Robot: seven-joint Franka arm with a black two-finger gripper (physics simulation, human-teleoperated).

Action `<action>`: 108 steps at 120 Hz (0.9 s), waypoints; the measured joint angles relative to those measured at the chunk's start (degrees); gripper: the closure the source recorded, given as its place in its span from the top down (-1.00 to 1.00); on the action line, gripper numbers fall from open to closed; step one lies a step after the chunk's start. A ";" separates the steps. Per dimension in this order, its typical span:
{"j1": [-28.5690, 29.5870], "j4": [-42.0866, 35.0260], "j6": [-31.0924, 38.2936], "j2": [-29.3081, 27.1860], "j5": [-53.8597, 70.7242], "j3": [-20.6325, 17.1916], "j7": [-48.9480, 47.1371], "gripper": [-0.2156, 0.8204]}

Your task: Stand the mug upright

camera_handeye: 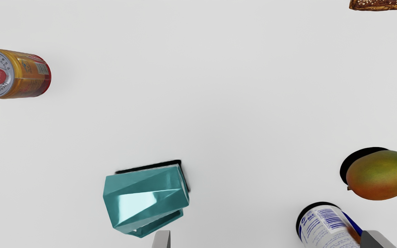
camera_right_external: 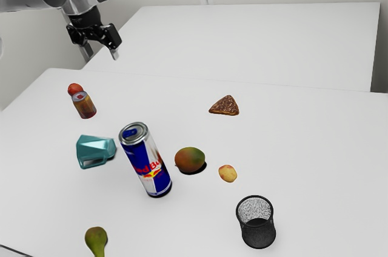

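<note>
A teal faceted mug (camera_right_external: 95, 151) lies on its side on the white table, left of the tall Red Bull can in the exterior view. My gripper (camera_right_external: 102, 54) hangs high above the table at the exterior view's upper left, apart from the mug. In the wrist view the mug (camera_handeye: 145, 198) lies with its handle toward my fingertips' side of the picture. There the gripper (camera_handeye: 265, 239) is open, its two fingertips wide apart with nothing held between them.
The Red Bull can (camera_right_external: 147, 160) stands close beside the mug, with a mango (camera_right_external: 190, 160) past it. A smaller can (camera_right_external: 83, 105), a tomato (camera_right_external: 74, 89), a pear (camera_right_external: 96, 240), a potato (camera_right_external: 228, 173), a brown wedge (camera_right_external: 225, 106) and a black mesh cup (camera_right_external: 257, 233) are spread around.
</note>
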 joint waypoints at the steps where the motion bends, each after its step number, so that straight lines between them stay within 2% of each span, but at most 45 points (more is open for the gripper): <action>1: 0.01 0.00 0.01 0.00 0.00 0.00 0.02 0.58; 49: 0.03 -1.04 0.13 -0.38 -0.13 -0.03 0.82 0.58; 72: 0.52 -5.25 -1.12 -4.80 -2.56 1.76 1.80 0.58; 92: -1.86 -8.98 -3.04 -5.68 -11.14 10.51 5.98 0.58; 108: 0.30 -12.13 -3.78 -5.90 -18.57 15.44 11.11 0.58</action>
